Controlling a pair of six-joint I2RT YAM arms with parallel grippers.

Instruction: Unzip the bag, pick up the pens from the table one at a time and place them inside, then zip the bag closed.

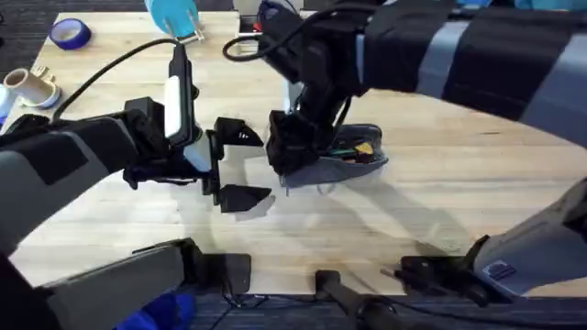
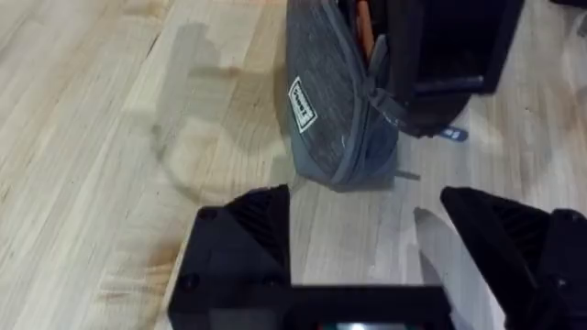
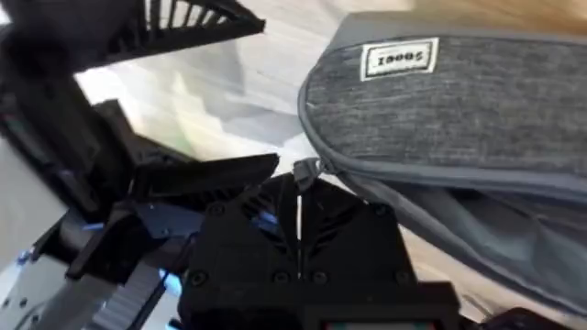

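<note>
Grey bag (image 2: pixel 335 101) lies unzipped on the table (image 1: pixel 440 174).

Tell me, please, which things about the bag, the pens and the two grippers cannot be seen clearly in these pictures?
- How far the bag is zipped: overhead, the right gripper covers its end.
- Number of pens: coloured items show in the opening, too small to identify.
- Zipper pull: the right wrist view shows a small metal piece at the fingers, contact unclear.
- Bag's far end: cut off in the left wrist view, beyond the open left gripper.

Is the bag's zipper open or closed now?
Open: the bag's mouth gapes, coloured items show inside, and the right gripper is at its end.
</note>
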